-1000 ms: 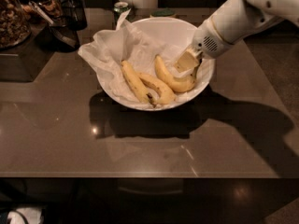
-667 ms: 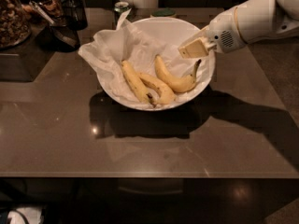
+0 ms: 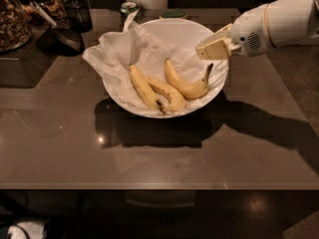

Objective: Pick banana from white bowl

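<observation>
Banana [image 3: 185, 87], lg curved yellow, is lying in right half of white bowl [image 3: 179, 29] on paper liner [image 3: 114, 59], stem pointing up twd right rim; slim banana [image 3: 142, 86] and stubby banana [image 3: 168, 95] are lying just left of it. Gripper [image 3: 213, 49] is hovering over bowl's right side, just above stem tip, carrying nothing; slightly parted, still opening. Judgement: step is calling for descent onto thick mid-body, not thin stem, grip crosswise, avoiding stubby neighbour & paper.

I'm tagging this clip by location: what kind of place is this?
Probably a kitchen or break-room counter: a white bowl of bananas, a jar seemingly of nuts, and a drinks can behind. The gripper hangs over the bowl's right rim.
</observation>
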`<state>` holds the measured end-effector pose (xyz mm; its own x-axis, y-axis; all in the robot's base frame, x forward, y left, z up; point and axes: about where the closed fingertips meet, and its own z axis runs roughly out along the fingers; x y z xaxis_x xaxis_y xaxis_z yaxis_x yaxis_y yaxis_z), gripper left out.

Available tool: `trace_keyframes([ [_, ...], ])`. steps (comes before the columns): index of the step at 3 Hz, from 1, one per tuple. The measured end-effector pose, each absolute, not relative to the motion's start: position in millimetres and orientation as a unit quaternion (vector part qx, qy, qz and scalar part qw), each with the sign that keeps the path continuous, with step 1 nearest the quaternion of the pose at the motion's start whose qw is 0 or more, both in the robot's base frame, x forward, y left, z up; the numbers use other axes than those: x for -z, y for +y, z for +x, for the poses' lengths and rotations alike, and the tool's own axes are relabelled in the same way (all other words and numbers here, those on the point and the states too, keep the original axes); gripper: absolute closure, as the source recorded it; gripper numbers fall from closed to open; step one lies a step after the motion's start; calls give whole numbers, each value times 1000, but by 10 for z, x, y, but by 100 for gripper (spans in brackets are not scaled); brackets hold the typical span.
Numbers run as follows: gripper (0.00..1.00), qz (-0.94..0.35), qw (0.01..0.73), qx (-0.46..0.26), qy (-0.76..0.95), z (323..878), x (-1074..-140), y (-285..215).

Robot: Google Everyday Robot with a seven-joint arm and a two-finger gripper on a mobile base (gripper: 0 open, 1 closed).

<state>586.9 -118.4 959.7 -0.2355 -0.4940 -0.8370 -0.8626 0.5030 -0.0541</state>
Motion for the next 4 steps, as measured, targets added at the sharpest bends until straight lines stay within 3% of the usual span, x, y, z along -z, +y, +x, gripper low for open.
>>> trace_keyframes([
  [3,13,-449,425,-217,755,5869,-9597,-1183],
  [4,0,-449,425,-217,755,5869,-9597,-1182],
])
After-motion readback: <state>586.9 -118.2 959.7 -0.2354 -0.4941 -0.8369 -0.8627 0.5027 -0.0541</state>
